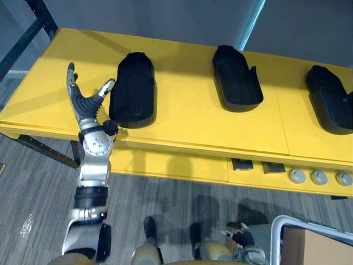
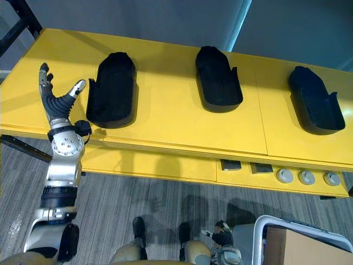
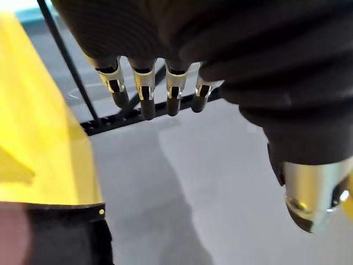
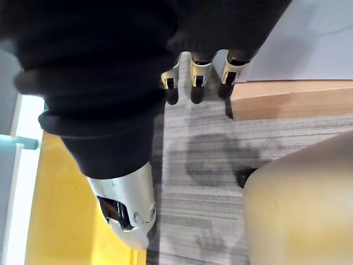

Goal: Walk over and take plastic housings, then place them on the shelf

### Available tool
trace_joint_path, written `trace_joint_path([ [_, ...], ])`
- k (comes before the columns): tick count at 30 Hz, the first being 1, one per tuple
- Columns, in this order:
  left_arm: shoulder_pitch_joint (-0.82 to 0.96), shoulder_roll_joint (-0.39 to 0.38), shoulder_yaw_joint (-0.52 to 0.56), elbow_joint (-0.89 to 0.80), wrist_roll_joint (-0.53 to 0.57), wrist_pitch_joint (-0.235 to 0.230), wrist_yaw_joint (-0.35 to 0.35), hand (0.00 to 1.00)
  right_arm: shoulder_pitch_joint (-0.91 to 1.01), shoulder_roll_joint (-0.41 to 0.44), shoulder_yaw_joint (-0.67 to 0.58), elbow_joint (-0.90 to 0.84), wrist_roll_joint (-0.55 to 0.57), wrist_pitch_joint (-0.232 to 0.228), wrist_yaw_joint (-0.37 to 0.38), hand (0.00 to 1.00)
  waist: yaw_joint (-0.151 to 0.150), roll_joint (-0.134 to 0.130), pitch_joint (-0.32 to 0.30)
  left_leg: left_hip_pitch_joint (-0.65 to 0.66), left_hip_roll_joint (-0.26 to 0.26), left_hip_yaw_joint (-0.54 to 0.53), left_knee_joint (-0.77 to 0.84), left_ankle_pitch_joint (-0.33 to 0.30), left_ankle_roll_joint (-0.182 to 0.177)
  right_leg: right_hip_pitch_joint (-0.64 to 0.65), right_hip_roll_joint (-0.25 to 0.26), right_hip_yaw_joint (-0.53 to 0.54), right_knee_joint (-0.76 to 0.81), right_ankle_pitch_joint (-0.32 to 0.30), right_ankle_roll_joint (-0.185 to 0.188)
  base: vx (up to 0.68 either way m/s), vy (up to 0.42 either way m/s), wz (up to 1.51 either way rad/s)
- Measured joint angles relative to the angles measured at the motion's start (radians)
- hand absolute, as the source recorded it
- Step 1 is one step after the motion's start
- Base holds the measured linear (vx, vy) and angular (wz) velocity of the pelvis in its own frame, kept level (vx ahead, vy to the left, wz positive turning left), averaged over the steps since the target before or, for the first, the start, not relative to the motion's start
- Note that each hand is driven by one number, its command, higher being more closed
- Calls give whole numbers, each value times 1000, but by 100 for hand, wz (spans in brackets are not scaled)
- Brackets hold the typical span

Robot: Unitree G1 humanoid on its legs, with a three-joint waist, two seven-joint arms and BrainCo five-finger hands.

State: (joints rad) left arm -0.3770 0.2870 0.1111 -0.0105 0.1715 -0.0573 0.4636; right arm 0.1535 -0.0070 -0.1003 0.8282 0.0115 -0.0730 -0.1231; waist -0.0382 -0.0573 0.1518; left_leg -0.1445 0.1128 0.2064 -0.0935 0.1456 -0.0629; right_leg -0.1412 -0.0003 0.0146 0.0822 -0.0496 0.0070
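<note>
Currently, I am holding my left hand [image 1: 83, 104] over the near left part of the yellow counter [image 1: 187, 130], with the fingers straight and the thumb spread, gripping nothing. The thumb tip is sitting just beside the left edge of the left housing [image 1: 133, 88]; I cannot tell whether it is touching. My right hand [image 4: 110, 72] is hanging low at my right side above the floor, near a cardboard box [image 1: 314, 245], with its fingers relaxed and empty.

Three black plastic housings are lying in a row on the counter, well apart: the left housing, the middle housing [image 1: 236, 77] and the right housing [image 1: 330, 99]. Neither hand is carrying one.

Status, as a judgement: I am standing within reach, so the walking step is reading as complete. No housing is being gripped. If this surface is the pick-up point, grasping, carrying and placing are all remaining. If it is the shelf itself, three housings are already lying in place.
</note>
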Motion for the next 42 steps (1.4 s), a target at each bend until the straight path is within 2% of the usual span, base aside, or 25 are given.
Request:
trace_joint_path([
  [1,26,-18,-5,-27,0,-6,0,100,-1,0,0,2,1,0,0,0,1,0,0,0,0,0,0,0,0,0,0,0,0,0,0,0,0,0],
  [3,152,-83,-48,-127,2,-34,-5,100,-2,0,-1,11,15,-7,-1,0,4,0,0,3,0,0,0,0,0,5,-1,0,-2,0,0,0,0,0],
  [8,367,-153,-148,-221,41,-83,-48,100,-1,0,-1,14,17,-6,-2,0,25,2,0,13,0,-3,0,-1,-1,22,-1,-6,-13,0,0,6,-7,4],
  [11,450,-190,-165,-218,39,-85,-75,100,-1,0,0,13,16,-2,-4,0,36,4,-1,18,8,3,0,-10,-1,34,-1,-14,-16,-2,3,-2,-11,9],
  [13,476,-209,-175,-187,37,-85,-103,100,0,-2,0,14,14,11,-5,0,56,7,-1,18,8,5,0,-10,-1,34,-2,-16,-15,-2,4,0,0,0],
  [17,478,-224,-181,-127,37,-82,-135,100,0,-1,0,12,14,12,-7,0,55,8,-2,18,7,7,0,-10,0,34,-5,-17,-15,-2,5,1,-1,1],
  [25,404,-223,-187,-43,47,-72,-131,100,0,-3,0,11,12,14,-8,0,54,13,-7,17,9,14,0,-13,-1,30,-4,-14,-18,-5,9,4,-1,0],
  [38,223,-173,-184,12,89,-60,-79,100,1,-4,0,10,-6,13,-8,0,48,18,-28,-9,8,21,0,-10,-1,-2,-4,-6,-14,-9,14,32,-9,-2],
  [42,192,-152,-176,55,108,-38,-68,100,1,-4,0,9,-11,13,-8,0,47,18,-29,-18,8,37,0,-10,-1,-21,-3,12,-7,-9,14,-4,-3,-11],
])
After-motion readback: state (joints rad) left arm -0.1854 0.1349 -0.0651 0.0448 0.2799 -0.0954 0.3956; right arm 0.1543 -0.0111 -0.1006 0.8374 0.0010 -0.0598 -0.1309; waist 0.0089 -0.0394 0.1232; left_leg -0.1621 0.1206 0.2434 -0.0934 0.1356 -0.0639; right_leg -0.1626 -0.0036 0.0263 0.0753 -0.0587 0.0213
